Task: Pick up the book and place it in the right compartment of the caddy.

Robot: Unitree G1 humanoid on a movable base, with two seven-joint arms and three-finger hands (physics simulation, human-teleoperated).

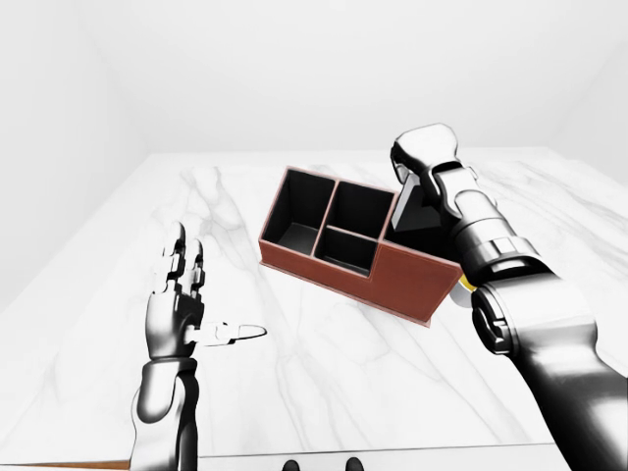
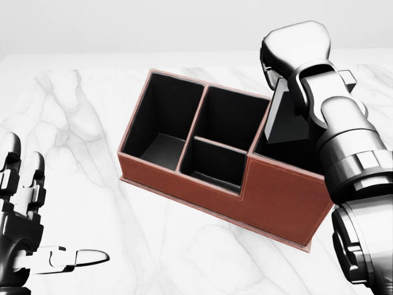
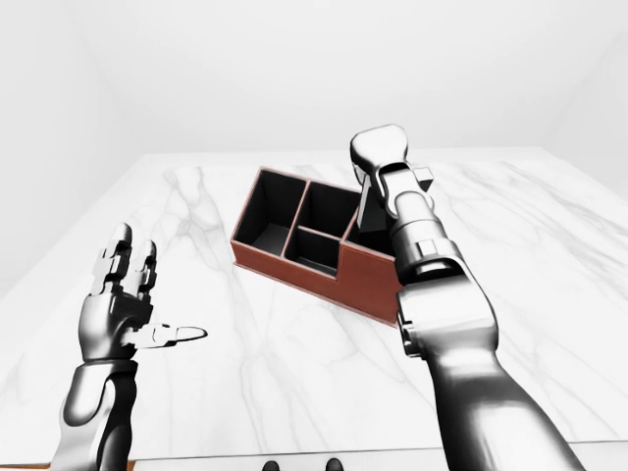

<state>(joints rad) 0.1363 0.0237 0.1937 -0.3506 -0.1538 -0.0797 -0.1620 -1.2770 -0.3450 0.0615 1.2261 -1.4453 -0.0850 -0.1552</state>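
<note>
The caddy (image 2: pixel 276 196) is a red-brown box with black compartments, lying at a slant on the marble table (image 2: pixel 80 123) in the middle of the head view. My right hand (image 2: pixel 299 97) reaches in from the right and is shut on the book (image 2: pixel 284 123), a dark grey slab held upright. The book's lower edge hangs in the mouth of the caddy's right compartment (image 2: pixel 295 157); how deep it reaches is hidden by the caddy's wall and my forearm. At the lower left my left hand (image 2: pixel 49 212) is open, fingers up and thumb pointing right, holding nothing.
The white marble table runs wide to the left of the caddy and beyond it, up to a plain pale wall. Its near edge (image 1: pixel 294 453) shows along the bottom of the left-eye view. My right forearm (image 2: pixel 353 184) covers the caddy's right end.
</note>
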